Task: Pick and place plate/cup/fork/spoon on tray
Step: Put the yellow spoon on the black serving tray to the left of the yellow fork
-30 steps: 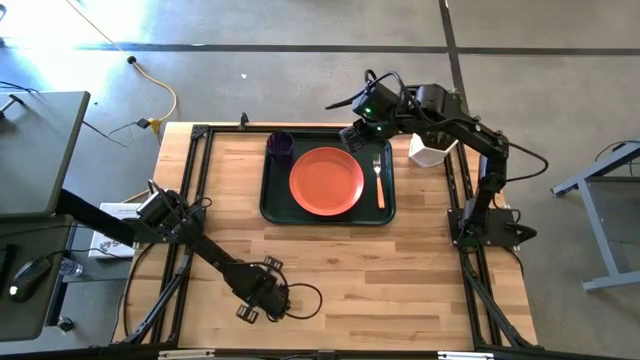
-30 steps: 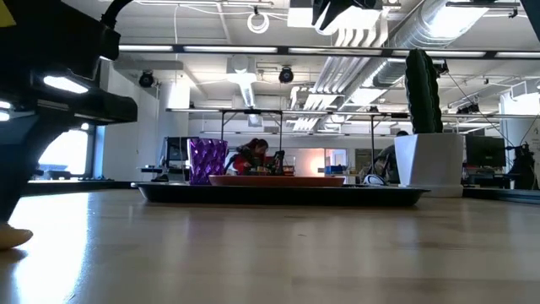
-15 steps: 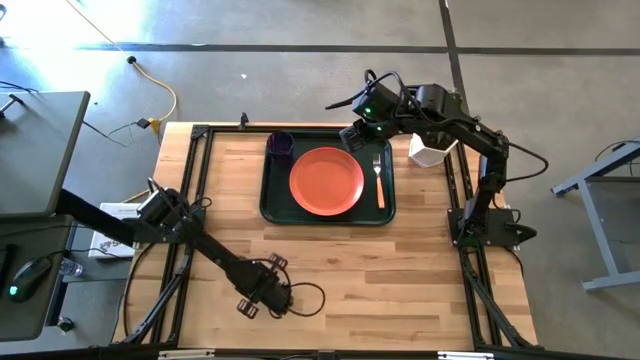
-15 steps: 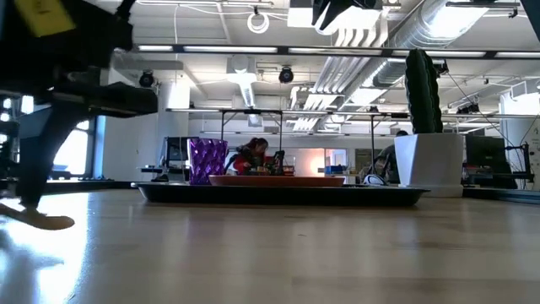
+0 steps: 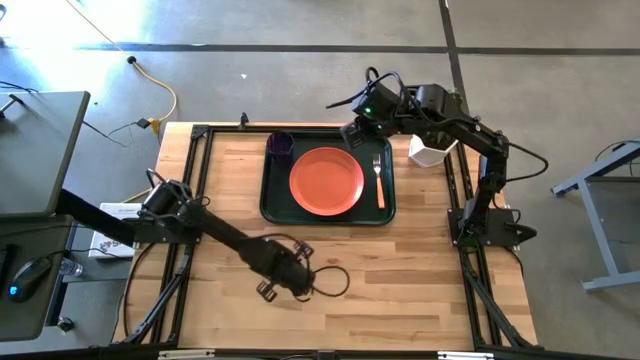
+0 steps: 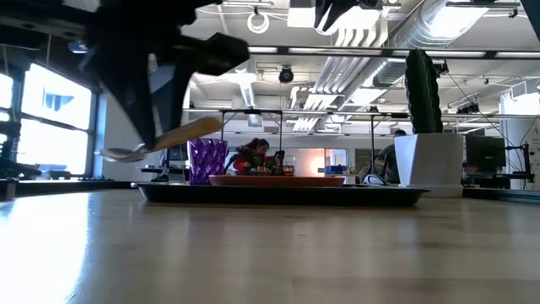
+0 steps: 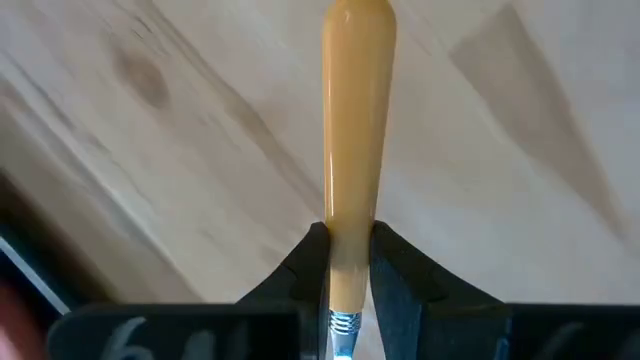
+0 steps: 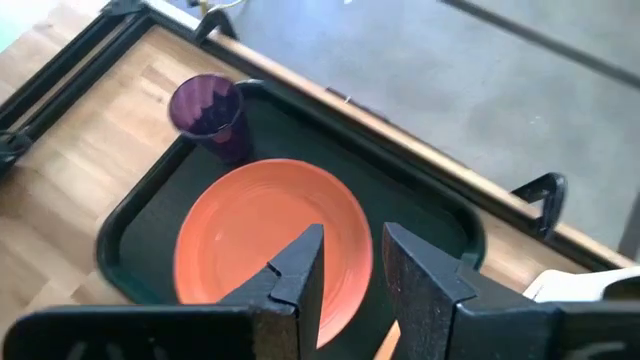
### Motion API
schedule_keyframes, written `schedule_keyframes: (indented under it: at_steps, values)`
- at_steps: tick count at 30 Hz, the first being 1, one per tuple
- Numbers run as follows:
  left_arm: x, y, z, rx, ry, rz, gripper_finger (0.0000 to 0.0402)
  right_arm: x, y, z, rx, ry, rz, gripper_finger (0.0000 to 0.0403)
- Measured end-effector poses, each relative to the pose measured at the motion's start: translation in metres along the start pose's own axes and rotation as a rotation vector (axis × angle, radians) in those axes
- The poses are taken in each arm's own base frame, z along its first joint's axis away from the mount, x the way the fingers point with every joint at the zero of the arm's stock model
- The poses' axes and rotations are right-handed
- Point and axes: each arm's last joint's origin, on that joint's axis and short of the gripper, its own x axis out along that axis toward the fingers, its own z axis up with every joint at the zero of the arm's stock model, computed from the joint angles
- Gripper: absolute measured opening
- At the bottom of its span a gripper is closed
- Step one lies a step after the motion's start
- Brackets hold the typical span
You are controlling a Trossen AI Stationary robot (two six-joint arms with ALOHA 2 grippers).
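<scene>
With the spoon (image 7: pixel 358 150) pinched by its handle in the left claw (image 5: pixel 283 279) low in the frame, carry it level to the tray (image 5: pixel 272 190), clear of the right claw (image 5: pixel 352 133), narrowly parted and empty, above.

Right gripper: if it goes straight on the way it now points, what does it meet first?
Most likely the plate: the right gripper hovers open above the tray, fingers aimed down at the plate's far right part. Depth is unclear.

Overhead, table-level and two wrist cameras share the tray (image 5: pixel 270 205).
</scene>
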Motion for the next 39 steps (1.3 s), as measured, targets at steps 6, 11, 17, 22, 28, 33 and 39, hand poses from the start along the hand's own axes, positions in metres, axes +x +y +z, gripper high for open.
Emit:
schedule_keyframes:
  at_steps: [6, 11, 17, 22, 28, 33, 39]
  values:
    - [-0.011, 0.029, 0.003, 0.181, -0.031, 0.048, 0.004, 0.0, -0.002, 0.002, 0.009, -0.056, -0.078, 0.0097]
    - [-0.018, 0.046, 0.005, 0.396, -0.05, 0.086, 0.0041, 0.0, -0.003, 0.002, 0.011, -0.069, -0.095, 0.0097]
    - [-0.019, 0.056, 0.008, 0.604, -0.084, 0.138, 0.0041, 0.0, -0.003, 0.002, 0.053, -0.069, -0.093, 0.0097]
    - [-0.016, 0.058, 0.012, 0.688, -0.119, 0.165, 0.0042, 0.0, -0.003, 0.002, 0.06, -0.067, -0.09, 0.0097]
    - [-0.003, 0.055, 0.015, 0.725, -0.143, 0.095, 0.0042, 0.0, -0.003, 0.002, 0.064, -0.066, -0.088, 0.0097]
    - [0.015, 0.054, 0.017, 0.746, -0.115, 0.067, 0.0042, 0.0, -0.003, 0.002, 0.082, -0.065, -0.088, 0.0097]
    - [0.034, 0.051, 0.018, 0.758, -0.084, 0.029, 0.0042, 0.0, -0.003, 0.001, 0.079, -0.06, -0.092, 0.0097]
